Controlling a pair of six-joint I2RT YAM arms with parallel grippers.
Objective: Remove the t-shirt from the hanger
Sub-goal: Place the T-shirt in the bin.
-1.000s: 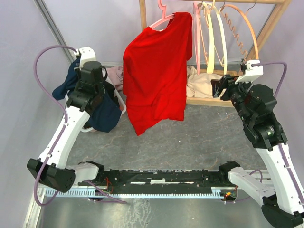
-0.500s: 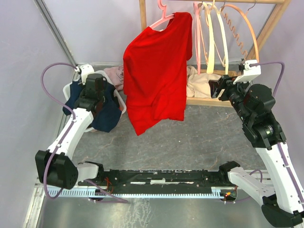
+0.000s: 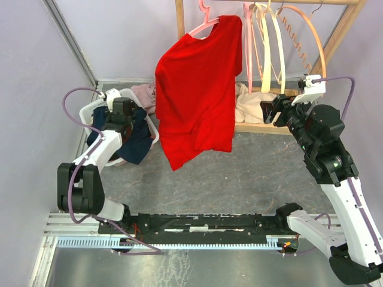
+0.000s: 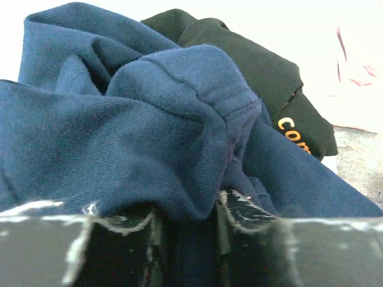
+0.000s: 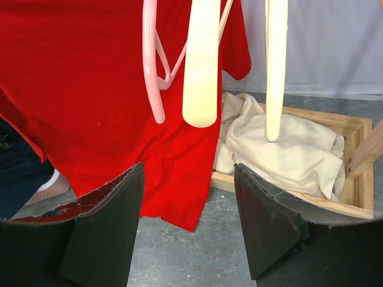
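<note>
A red t-shirt hangs on a pink hanger from the wooden rack at the back. It also fills the left of the right wrist view. My right gripper is open and empty, held to the right of the shirt and facing its lower hem. It does not touch the shirt. My left gripper is low over the basket at the left, away from the shirt. Its jaws are opening around a fold of a navy garment.
A white basket at the left holds the navy garment and a black garment with orange letters. Several empty cream and pink hangers hang beside the shirt. A wooden crate with cream cloth sits under them.
My left arm has come down, lowering the navy garment into the basket. My right gripper has edged slightly toward the shirt. The red shirt has not moved.
</note>
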